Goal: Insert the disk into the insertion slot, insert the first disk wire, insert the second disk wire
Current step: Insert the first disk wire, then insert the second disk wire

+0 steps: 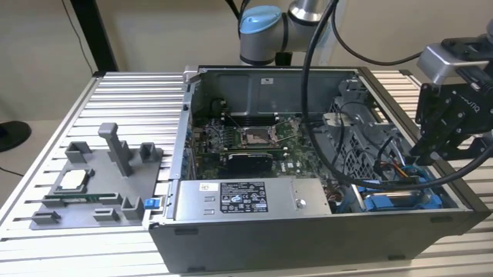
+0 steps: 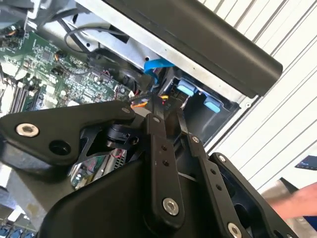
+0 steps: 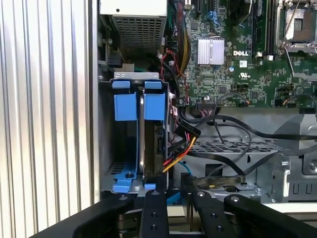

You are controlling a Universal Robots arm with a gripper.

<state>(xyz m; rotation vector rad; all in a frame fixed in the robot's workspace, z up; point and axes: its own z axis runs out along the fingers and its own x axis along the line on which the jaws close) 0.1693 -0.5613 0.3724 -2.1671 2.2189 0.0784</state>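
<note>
Ribbed alu table [image 1: 131,98]; black fingers [image 2: 159,144] together by blue-framed disk [image 3: 142,144] in grey slot [image 3: 106,148].

The disk [image 3: 151,148] stands edge-on inside the insertion slot [image 3: 133,76], with coloured wires [image 3: 182,141] bunched just beside it.

Silver arm [image 1: 304,8], blue joint cap [image 1: 260,22]; black claw [image 3: 171,194], silver screws [image 2: 170,207].
</note>
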